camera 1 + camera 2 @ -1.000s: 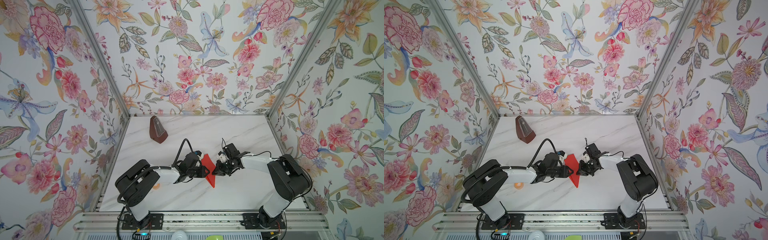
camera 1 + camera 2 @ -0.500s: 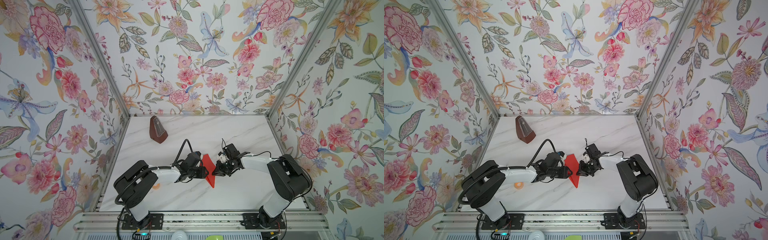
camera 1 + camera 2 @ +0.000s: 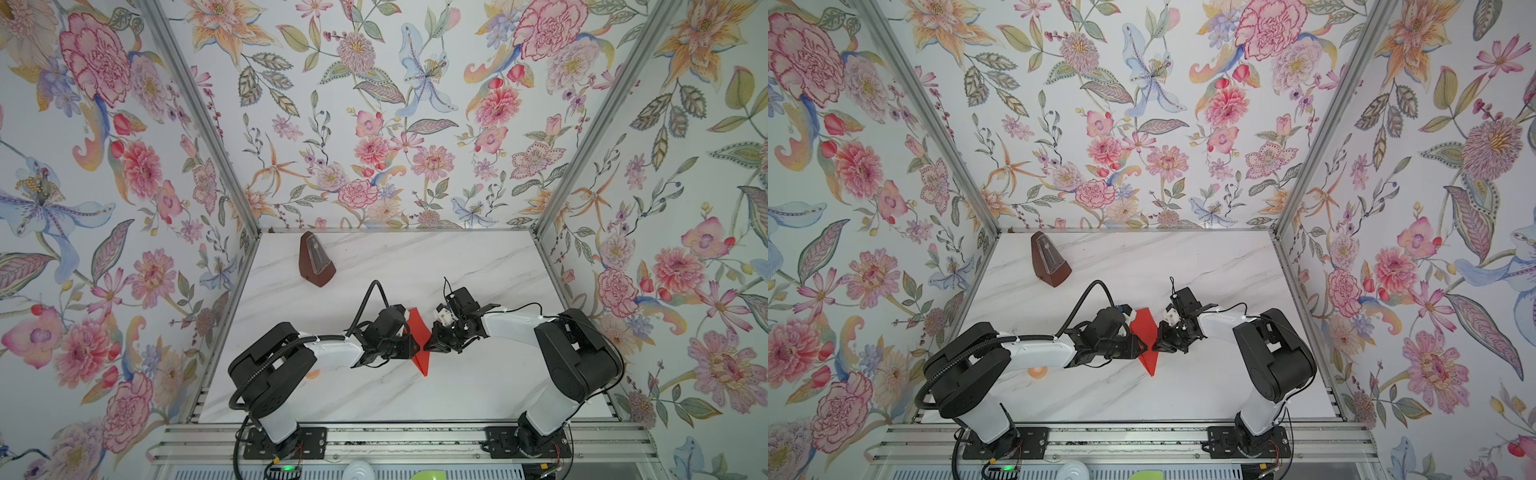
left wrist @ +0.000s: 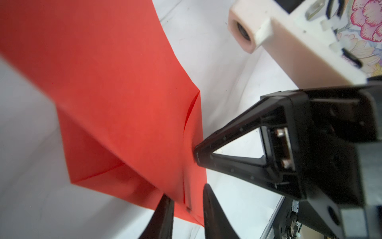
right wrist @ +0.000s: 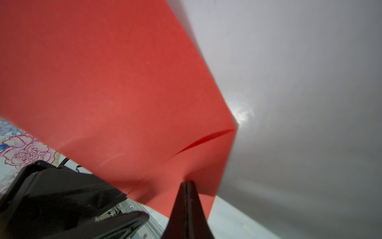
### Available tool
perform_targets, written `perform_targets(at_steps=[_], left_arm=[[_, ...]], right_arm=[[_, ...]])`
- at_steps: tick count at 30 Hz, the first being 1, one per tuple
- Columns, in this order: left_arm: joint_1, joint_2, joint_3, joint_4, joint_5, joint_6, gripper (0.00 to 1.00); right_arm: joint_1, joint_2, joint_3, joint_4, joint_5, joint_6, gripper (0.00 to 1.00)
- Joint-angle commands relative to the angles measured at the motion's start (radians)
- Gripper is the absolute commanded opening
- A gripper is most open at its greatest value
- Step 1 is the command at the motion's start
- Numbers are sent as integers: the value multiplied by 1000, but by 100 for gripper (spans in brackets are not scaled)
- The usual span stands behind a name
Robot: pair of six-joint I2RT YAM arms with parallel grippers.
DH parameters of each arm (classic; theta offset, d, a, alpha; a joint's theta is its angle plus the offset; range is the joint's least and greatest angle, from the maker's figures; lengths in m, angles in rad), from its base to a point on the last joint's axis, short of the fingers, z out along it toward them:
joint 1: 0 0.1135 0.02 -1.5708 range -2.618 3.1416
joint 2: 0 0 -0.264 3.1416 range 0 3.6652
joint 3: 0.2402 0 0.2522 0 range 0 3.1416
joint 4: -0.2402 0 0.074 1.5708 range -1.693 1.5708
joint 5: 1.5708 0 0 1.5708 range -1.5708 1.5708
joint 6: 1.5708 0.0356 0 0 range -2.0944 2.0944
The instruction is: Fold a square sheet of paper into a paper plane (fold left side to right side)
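The square sheet of paper is bright red and folded into a narrow shape with its point toward the front. It lies mid-table between both arms. In the left wrist view a folded layer of the paper bulges up off the marble. My left gripper is open by a narrow gap, and its fingers straddle the paper's near edge. My right gripper is shut, and its tip presses on the paper's right edge. No finished paper plane shows.
A dark brown metronome stands at the back left of the marble table. A small orange-yellow thing lies under my left forearm. Floral walls close in three sides, and a metal rail runs along the front.
My left gripper has edged slightly right over the paper. The right gripper and the paper have kept their places.
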Motion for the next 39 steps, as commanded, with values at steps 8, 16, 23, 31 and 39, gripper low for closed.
perform_targets(at_steps=[8, 16, 23, 31, 39], left_arm=[[-8, 18, 23, -51, -62, 10, 10], [44, 19, -23, -30, 16, 73, 3], [108, 48, -61, 15, 165, 164, 3], [175, 62, -105, 17, 268, 241, 3], [198, 72, -120, 15, 309, 267, 3]], right_arm=[[8, -13, -9, -3, 1, 9, 0], [-1, -95, -9, -8, 50, 40, 11], [-34, -134, -69, 65, 63, 92, 20], [-63, -106, -183, 305, -27, 169, 27], [-68, -14, -241, 509, -87, 233, 26]])
